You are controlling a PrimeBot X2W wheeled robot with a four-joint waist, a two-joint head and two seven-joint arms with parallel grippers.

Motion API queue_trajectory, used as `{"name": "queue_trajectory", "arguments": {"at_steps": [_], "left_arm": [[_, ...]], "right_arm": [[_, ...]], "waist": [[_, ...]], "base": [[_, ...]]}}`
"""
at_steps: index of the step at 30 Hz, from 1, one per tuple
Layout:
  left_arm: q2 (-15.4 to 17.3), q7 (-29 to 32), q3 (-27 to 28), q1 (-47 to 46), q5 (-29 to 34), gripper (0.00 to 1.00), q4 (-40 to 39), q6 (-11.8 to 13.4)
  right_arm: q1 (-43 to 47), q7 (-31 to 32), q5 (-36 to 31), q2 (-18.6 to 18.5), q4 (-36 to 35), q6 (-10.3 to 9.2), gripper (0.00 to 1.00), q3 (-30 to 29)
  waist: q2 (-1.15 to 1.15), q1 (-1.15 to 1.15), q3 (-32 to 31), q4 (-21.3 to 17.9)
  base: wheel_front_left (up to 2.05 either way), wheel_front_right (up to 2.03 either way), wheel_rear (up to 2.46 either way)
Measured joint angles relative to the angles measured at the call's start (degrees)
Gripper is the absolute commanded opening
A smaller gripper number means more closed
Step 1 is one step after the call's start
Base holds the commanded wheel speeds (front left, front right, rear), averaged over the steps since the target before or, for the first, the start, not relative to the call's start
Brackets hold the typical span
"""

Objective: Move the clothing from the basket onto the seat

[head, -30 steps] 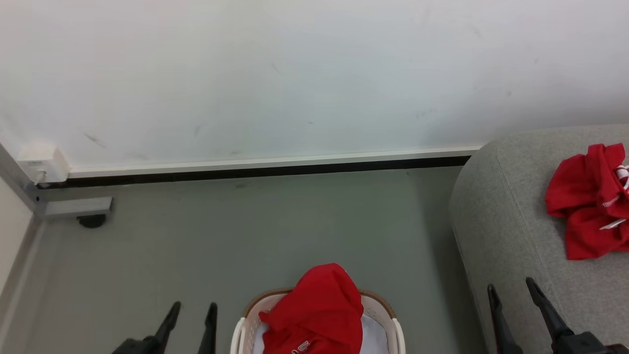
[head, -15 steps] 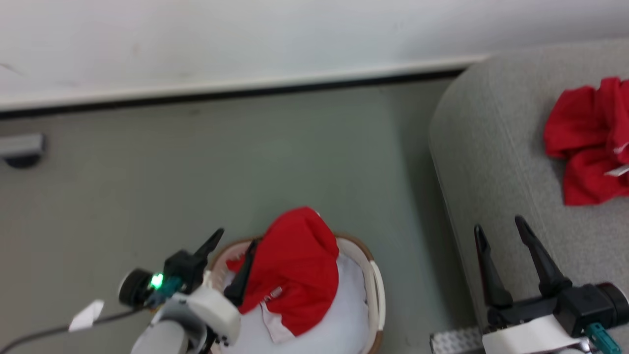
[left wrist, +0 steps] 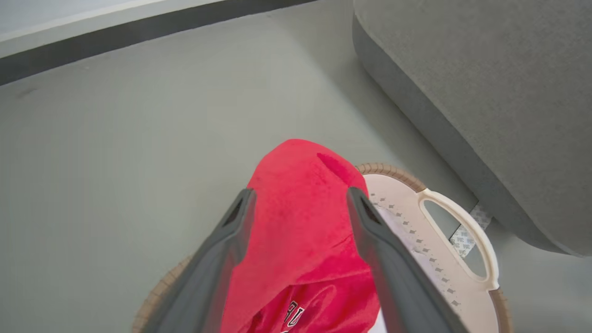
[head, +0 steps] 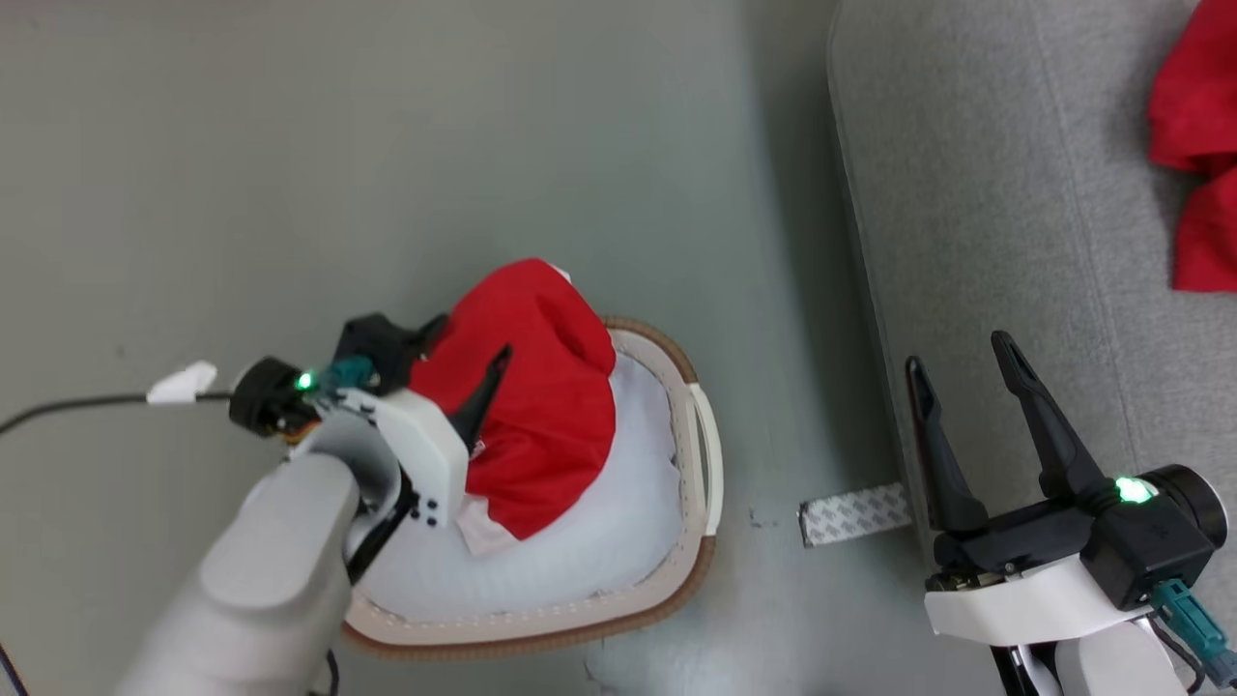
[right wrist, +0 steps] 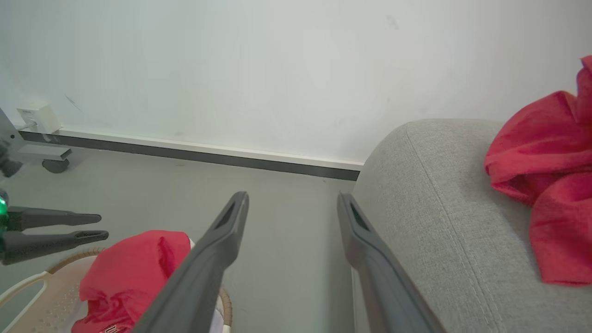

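Observation:
The cream basket [head: 703, 454] with a brown rim stands on the floor beside the grey seat [head: 966, 193]. One red piece of clothing [head: 551, 406] is heaped in it, rising above the far rim. My left gripper [head: 474, 333] is open, its fingers on either side of that heap's peak. The left wrist view shows the clothing [left wrist: 300, 231] between the fingers of the left gripper [left wrist: 301, 190]. My right gripper [head: 955, 350] stands open over the seat's near edge, holding nothing. A second red piece of clothing [head: 1198, 174] lies on the seat, also visible as clothing [right wrist: 545, 152] in the right wrist view.
White cloth [head: 599, 522] lines the basket under the red heap. A patterned tape strip [head: 850, 512] lies on the floor between basket and seat. A wall with a dark baseboard [right wrist: 185, 155] stands behind, with a white box [right wrist: 39, 118] and a wheeled frame [right wrist: 51, 159] at its left.
The head camera has tilted down, so the wall has left its view. My left arm has come in over the basket, fingers now straddling the red heap. Both grippers stay open.

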Motion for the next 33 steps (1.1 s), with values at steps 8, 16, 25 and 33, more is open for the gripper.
{"name": "queue_trajectory", "arguments": {"at_steps": [8,16,25,33], "left_arm": [[2.41,1.69,-8.45,-7.41,-7.13,1.00,3.87,0.00],[5.58,1.30,-13.70,-11.73,-12.06,1.00,6.48,0.01],[7.69,1.64,-19.41,-14.53,-16.22,1.00,6.95,0.00],[8.44,-0.62,-22.77,-16.04,-18.63,0.00,7.21,0.00]], "right_arm": [[-0.71,0.00,0.07,0.02,-0.88,0.00,1.00,1.45],[-0.68,0.00,0.93,0.01,-1.22,0.00,1.00,2.10],[-0.77,0.00,2.01,0.01,-1.67,0.00,1.00,2.94],[-1.15,0.00,2.37,0.01,-1.87,0.00,1.00,3.39]], "waist": [[0.00,0.00,5.30,-1.59],[0.00,-0.01,7.37,-2.86],[0.00,-0.01,9.81,-3.80],[0.00,-0.01,11.12,-4.41]], "base": [[0.00,0.00,0.00],[0.00,0.00,0.00],[0.00,0.00,0.00],[0.00,0.00,0.00]]}}
